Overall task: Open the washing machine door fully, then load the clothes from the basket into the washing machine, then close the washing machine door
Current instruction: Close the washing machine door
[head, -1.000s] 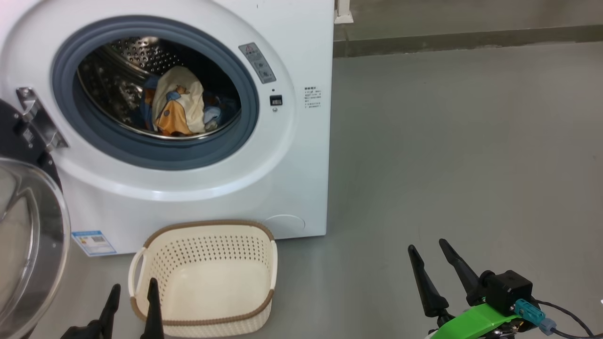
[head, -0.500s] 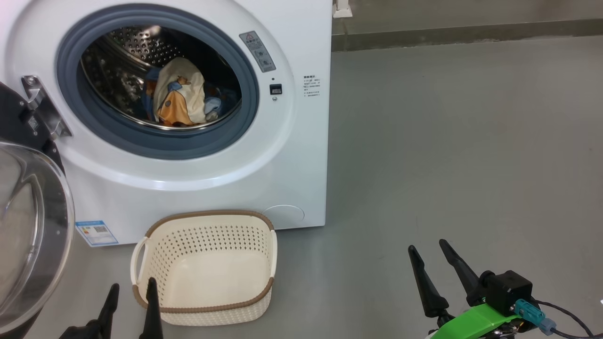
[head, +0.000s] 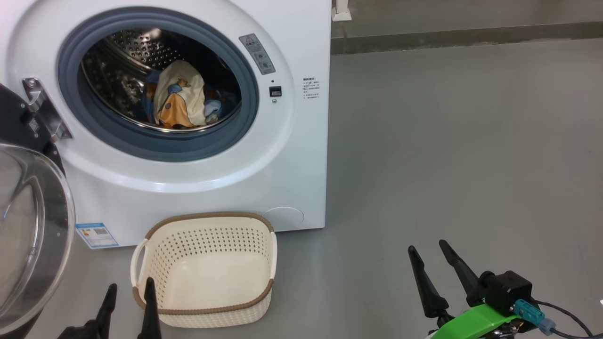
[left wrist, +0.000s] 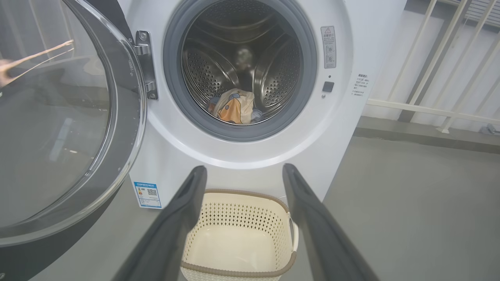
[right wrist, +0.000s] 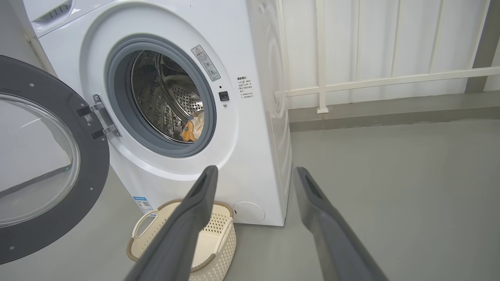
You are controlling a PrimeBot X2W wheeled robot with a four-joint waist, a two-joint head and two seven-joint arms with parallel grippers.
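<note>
Door (head: 28,226) wide open, clothes (head: 179,96) inside washer (head: 282,155), basket (head: 207,215) on floor (head: 447,141) in front. L gripper (head: 131,282) & R gripper (head: 427,245): fingers spread, gripping nothing.

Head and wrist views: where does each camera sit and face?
Head view: on the head, looking down at the washing machine and basket; left gripper and right gripper at bottom.
Left wrist view: faces the drum squarely; own gripper open.
Right wrist view: faces the washing machine obliquely, door at left; own gripper open.
Shared: clothes in drum.

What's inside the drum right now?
The clothes: a cream garment with an orange print in front, a blue one mostly covered behind it. The drum floor beneath them is hidden.
</note>
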